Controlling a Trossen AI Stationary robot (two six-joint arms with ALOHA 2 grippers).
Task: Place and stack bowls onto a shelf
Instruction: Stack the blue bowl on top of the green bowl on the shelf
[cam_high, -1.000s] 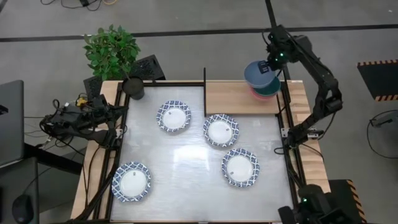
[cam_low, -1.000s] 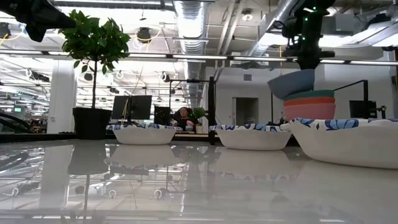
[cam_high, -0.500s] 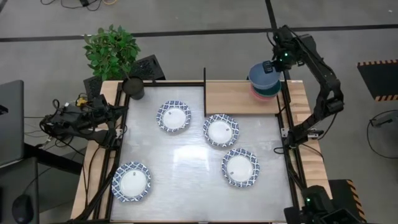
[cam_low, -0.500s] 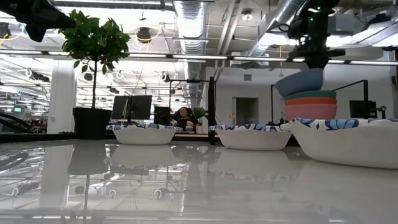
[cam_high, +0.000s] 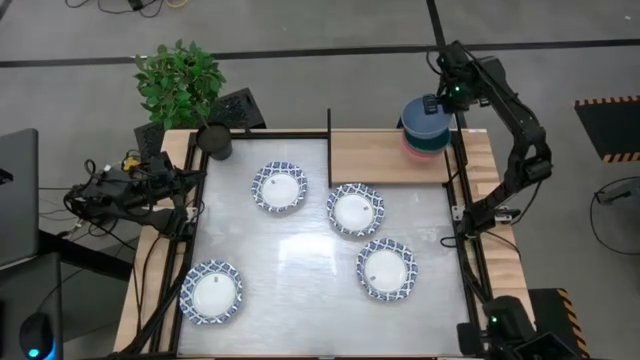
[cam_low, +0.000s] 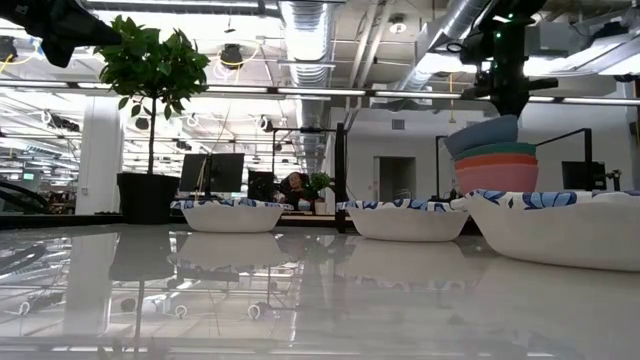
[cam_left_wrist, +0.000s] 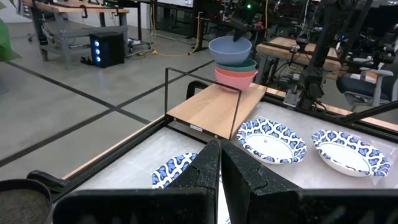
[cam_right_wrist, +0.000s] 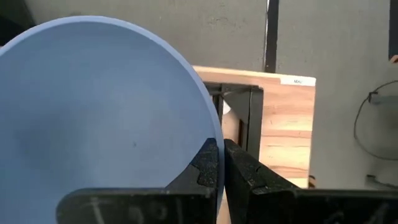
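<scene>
A blue bowl (cam_high: 424, 116) sits tilted on top of a stack at the right end of the wooden shelf (cam_high: 375, 157). Beneath it are a green bowl (cam_low: 497, 151) and pink-red bowls (cam_low: 497, 176). My right gripper (cam_high: 440, 103) stands over the stack's far right side and is shut on the blue bowl. Four white bowls with blue rims rest on the tabletop (cam_high: 279, 187) (cam_high: 355, 210) (cam_high: 387, 268) (cam_high: 211, 292). My left gripper (cam_left_wrist: 219, 163) is shut and waits at the table's left edge. My right gripper (cam_right_wrist: 221, 150) pinches the blue bowl's rim (cam_right_wrist: 210, 134) between its two fingers, on the bowl's far right side. The fingers come from above, pointing down. The bowl (cam_low: 482, 135) is tilted, held side up, and its lower side lies in the green bowl.
A thin black post (cam_high: 329, 132) stands at the shelf's left end, and black frame rails (cam_high: 459, 160) run along the table's right side. A potted plant (cam_high: 180, 85) and a dark pot (cam_high: 215, 141) stand at the far left corner. Bare white tabletop (cam_high: 290, 255) lies between the bowls.
My right gripper has carried the blue bowl a little toward the table's right edge. The bowl still lies tilted on the green bowl. The gripper has stayed shut on the rim.
</scene>
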